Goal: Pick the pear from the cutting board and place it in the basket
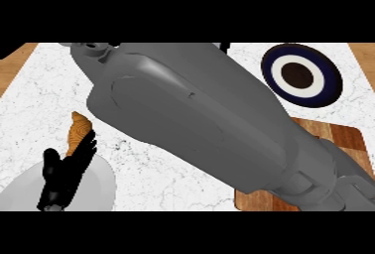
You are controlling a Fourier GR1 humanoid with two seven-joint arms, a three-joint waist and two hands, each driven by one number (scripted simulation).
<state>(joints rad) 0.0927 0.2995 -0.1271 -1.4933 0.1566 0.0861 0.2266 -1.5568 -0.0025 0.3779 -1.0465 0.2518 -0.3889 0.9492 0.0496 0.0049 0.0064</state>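
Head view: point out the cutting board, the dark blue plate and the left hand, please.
Cutting board (344,136): head view, on its bare top right corner beside the forearm.
Dark blue plate (327,89): head view, on its outer blue rim, lower right.
Left hand (62,176): head view, on the black palm, fingers up.

Cutting board (344,136) right of plate (22,191)

A navy-ringed plate (327,79), a croissant (77,134), a grey plate (22,191) on marble.

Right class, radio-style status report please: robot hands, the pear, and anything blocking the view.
Left robot hand open, resting lower left over a white plate. Right robot hand out of view. Pear and basket unseen. Right forearm blocks most of the view, crossing the cutting board.
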